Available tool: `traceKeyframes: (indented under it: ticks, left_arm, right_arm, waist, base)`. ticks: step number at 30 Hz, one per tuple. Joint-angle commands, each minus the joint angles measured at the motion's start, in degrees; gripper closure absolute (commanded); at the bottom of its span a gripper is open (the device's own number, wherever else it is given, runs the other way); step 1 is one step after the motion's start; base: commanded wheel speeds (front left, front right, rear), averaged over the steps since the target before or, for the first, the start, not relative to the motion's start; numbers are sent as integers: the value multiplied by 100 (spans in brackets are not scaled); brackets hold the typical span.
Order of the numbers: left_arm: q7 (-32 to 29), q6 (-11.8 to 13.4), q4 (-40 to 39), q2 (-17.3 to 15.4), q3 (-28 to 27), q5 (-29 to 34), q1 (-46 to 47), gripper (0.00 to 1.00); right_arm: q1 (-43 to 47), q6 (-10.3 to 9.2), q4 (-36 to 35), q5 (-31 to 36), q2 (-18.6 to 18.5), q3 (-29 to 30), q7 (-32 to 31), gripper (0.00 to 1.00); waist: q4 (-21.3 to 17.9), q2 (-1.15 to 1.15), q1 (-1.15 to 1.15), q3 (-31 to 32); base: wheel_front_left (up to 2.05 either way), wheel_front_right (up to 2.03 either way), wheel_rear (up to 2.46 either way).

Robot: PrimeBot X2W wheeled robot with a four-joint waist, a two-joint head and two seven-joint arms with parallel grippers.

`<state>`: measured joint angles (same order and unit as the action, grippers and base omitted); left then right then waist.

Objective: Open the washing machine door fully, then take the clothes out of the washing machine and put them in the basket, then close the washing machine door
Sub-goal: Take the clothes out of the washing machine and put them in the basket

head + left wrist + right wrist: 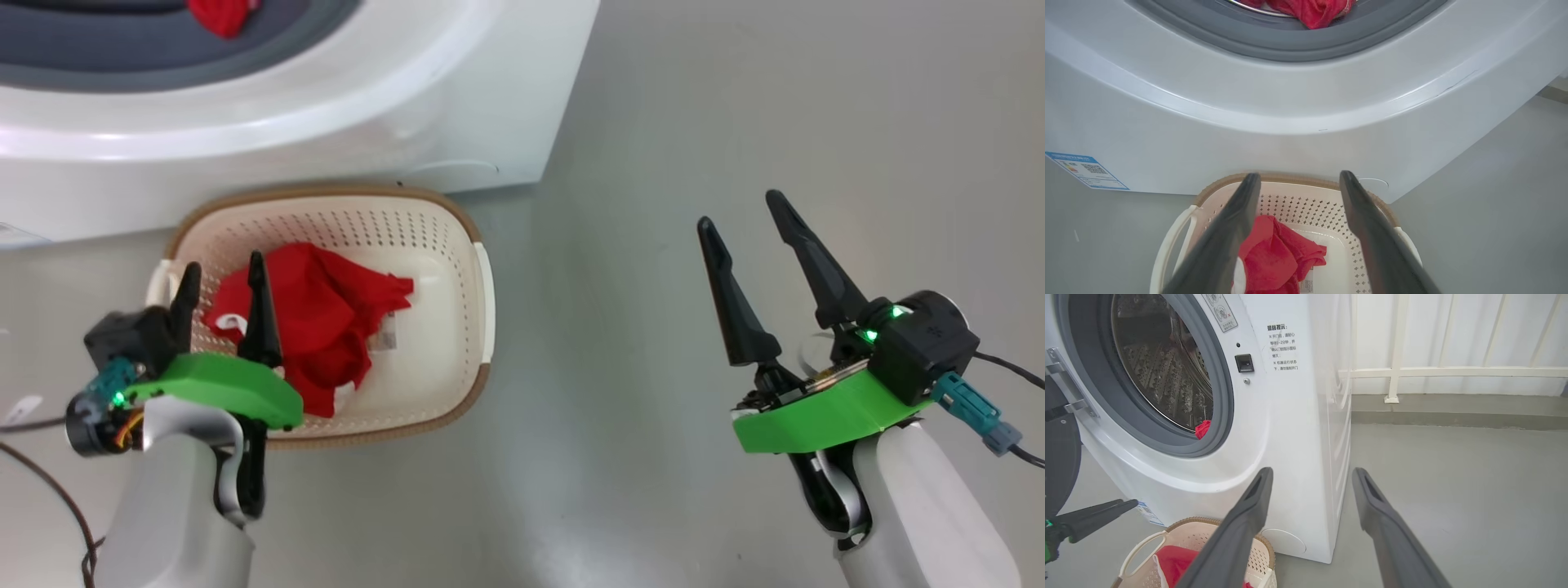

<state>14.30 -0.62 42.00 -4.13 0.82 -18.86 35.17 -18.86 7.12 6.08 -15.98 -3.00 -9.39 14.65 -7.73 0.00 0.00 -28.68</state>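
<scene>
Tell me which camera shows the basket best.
Head view: the basket seen from above, nearly whole, red clothes inside. Left wrist view shows its far half between the fingers; right wrist view, one corner at the bottom edge.

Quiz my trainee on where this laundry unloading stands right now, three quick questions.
1. True or false: the left gripper and the right gripper are both open and empty.
2. Between the basket and the drum, red clothes lie in: A the basket only; B the drum only; C both.
3. Which gripper hovers over the basket?
Key: 1 true; 2 C; 3 the left.
</scene>
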Motion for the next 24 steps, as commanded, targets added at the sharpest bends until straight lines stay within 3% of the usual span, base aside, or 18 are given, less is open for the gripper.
traceKeyframes:
  ticks: [1, 16, 24]
  left_arm:
    - [70, -40, -277, -91, -211, 82, -251, 0]
    - [70, -210, -1924, 107, -442, 405, -1438, 0]
    - [70, -180, -2555, 120, -486, 399, -1901, 0]
  right_arm:
    - [147, 36, -88, 73, 13, -42, 35, 0]
    - [581, 36, -11, 504, 13, 316, 35, 0]
    - [810, 36, -159, 667, 13, 524, 35, 0]
  waist:
    - [132, 0, 0, 291]
    - [416, 0, 0, 1349]
    - [410, 0, 0, 1693]
  base:
    - [0, 0, 0]
    - [0, 0, 0]
    - [0, 0, 0]
